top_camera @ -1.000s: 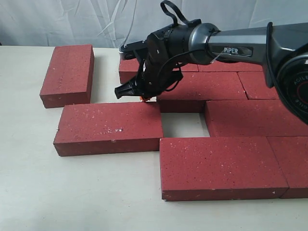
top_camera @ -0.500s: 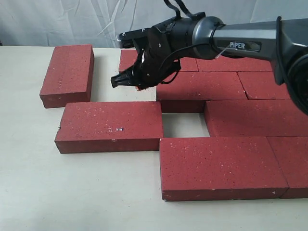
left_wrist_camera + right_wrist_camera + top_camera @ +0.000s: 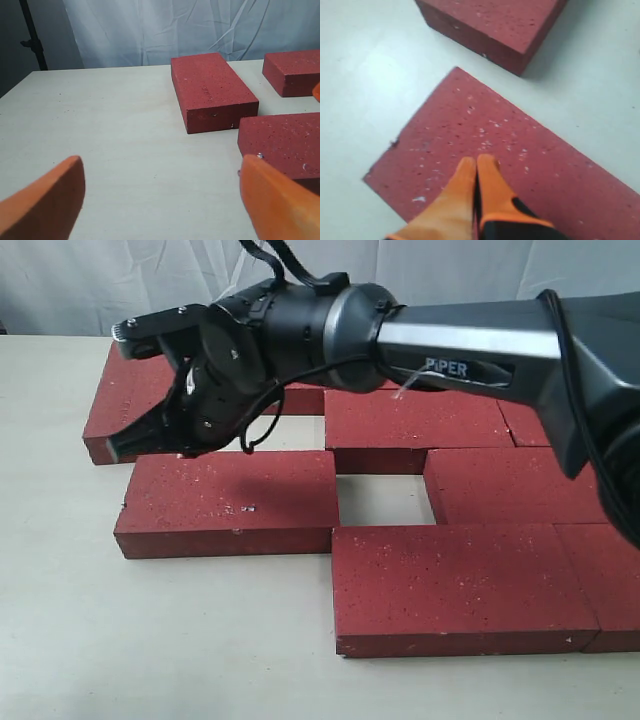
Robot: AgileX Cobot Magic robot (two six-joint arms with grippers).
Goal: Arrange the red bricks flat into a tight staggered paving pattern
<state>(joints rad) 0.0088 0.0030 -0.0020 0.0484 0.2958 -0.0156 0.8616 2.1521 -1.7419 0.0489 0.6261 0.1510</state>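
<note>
A pale worktop (image 3: 60,620) carries everything. The right arm (image 3: 470,340), dark grey, reaches across from the right side of the exterior view; its forearm bears the white word "PIPER" (image 3: 445,367).

Most of the red bricks (image 3: 450,580) lie flat and edge to edge in staggered rows on the right. A square gap (image 3: 380,498) of bare worktop is open among them. A loose brick (image 3: 228,502) lies flat at the left of that gap, its right end against the paved group. A far-left brick (image 3: 125,400) lies apart, turned lengthwise away from the camera.

The right end effector (image 3: 118,443) has its orange fingers pressed together, pinching nothing. In the right wrist view it (image 3: 477,162) points at the top face of the loose brick (image 3: 530,165); whether it touches cannot be told.

The left end effector (image 3: 160,165) is spread wide and empty, high over bare worktop.

A second ago the right end effector hung near the middle, by the loose brick's right end. It has since swung left. The bricks lie much as before.
</note>
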